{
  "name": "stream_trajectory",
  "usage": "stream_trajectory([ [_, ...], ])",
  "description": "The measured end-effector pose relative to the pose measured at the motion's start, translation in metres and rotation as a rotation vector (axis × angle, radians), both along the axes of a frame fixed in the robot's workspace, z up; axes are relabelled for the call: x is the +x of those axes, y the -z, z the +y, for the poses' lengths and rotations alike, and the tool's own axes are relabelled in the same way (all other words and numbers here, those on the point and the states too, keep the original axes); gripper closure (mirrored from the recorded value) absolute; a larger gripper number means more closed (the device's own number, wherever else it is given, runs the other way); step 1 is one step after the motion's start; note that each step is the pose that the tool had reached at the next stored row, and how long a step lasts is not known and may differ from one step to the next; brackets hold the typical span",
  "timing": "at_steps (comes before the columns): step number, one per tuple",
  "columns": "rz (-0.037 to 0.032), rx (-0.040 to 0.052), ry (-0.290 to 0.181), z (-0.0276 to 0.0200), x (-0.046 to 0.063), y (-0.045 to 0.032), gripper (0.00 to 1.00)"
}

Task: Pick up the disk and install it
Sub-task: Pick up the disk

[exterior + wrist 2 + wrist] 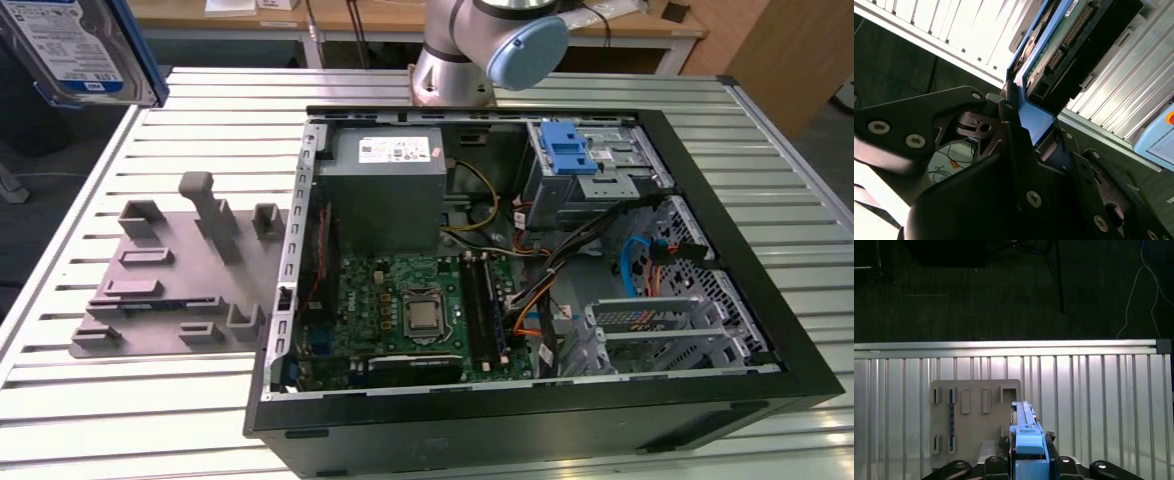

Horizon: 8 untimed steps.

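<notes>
The disk (74, 45), a silver-grey drive with a white and blue label and a blue bracket, hangs high at the exterior view's far left, above and beyond the table's corner. In the second wrist view its green circuit-board side (1064, 40) points away from the black gripper (1029, 125), which is shut on the blue bracket end. In the first wrist view the disk (1026, 432) stands edge-on between the fingers of the gripper (1029, 462), above the slatted table.
An open black computer case (747, 400) lies on the slatted metal table (134, 410). Inside are a grey metal box (380, 195), a motherboard (414, 310) and a silver cage with a blue latch (574, 155). A grey fixture plate (167, 275) lies beside it.
</notes>
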<state>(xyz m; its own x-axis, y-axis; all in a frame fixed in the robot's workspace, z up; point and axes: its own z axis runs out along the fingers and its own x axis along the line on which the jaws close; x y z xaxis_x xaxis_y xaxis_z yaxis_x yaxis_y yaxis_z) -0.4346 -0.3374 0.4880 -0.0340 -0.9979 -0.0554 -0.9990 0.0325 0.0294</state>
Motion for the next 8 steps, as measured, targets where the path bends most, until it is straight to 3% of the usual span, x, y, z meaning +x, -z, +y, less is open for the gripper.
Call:
stream_trajectory([
  [8, 0.0000, 0.0001, 0.000, 0.0000, 0.000, -0.0198, 0.64],
])
